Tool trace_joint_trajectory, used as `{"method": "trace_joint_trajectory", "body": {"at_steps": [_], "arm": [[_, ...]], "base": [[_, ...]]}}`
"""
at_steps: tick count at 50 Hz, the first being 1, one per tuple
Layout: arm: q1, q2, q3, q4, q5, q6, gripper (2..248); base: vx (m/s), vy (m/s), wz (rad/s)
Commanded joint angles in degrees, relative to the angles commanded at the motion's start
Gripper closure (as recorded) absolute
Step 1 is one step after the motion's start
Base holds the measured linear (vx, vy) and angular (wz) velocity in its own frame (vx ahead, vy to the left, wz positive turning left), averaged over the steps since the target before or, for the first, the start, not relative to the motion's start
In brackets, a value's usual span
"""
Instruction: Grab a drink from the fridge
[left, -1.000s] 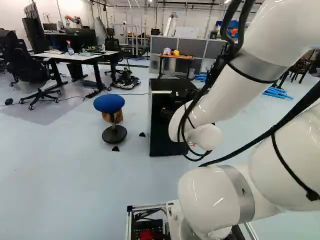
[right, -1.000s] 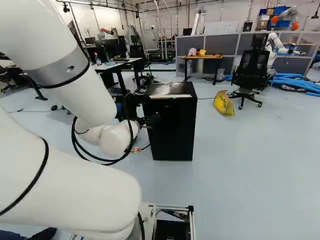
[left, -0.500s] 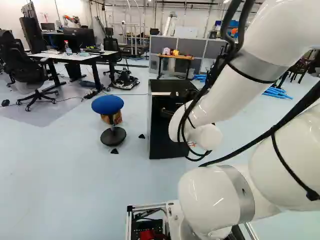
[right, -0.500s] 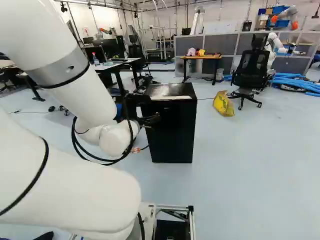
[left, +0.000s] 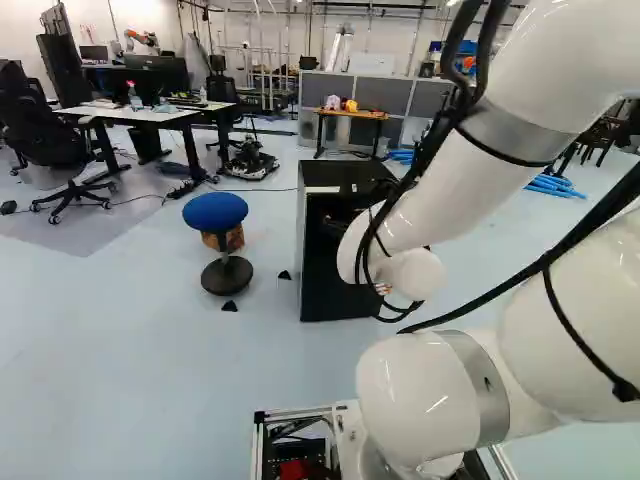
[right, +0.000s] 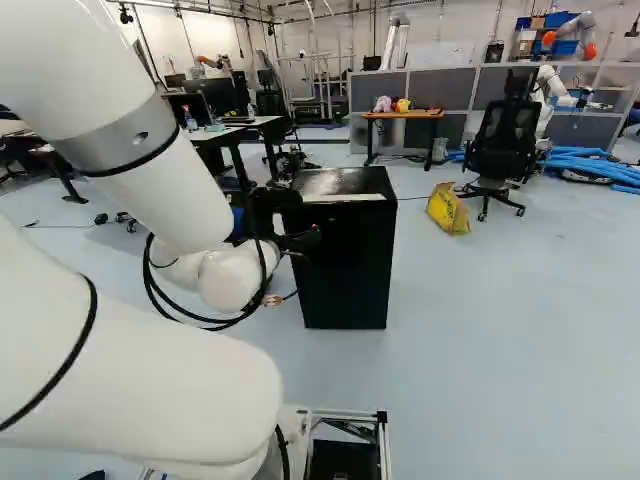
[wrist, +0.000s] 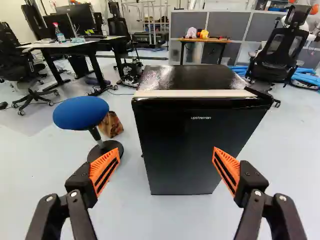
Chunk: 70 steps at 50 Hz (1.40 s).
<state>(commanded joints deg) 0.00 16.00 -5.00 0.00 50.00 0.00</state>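
Base (right: 350, 413) is rolling nearer the fridge (right: 345, 265), centre of the right base view; arm (left: 450, 195) is holding its pose. Claw (wrist: 166, 152) is standing spread and empty, probably awaiting door (wrist: 175, 150) alignment.

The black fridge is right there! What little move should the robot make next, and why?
Probably ease a little closer to the fridge, keeping its jaws open. They stand wide apart and seem to be short of the fridge, whose door looks shut. It would likely need opening before any drink could come out.
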Motion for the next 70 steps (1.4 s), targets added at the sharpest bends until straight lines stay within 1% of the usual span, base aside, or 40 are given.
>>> {"method": "trace_joint_trajectory", "body": {"at_steps": [70], "arm": [[0.0,0.0,0.0,0.0,0.0,0.0,3]], "base": [[0.048,0.034,-0.009]]}}
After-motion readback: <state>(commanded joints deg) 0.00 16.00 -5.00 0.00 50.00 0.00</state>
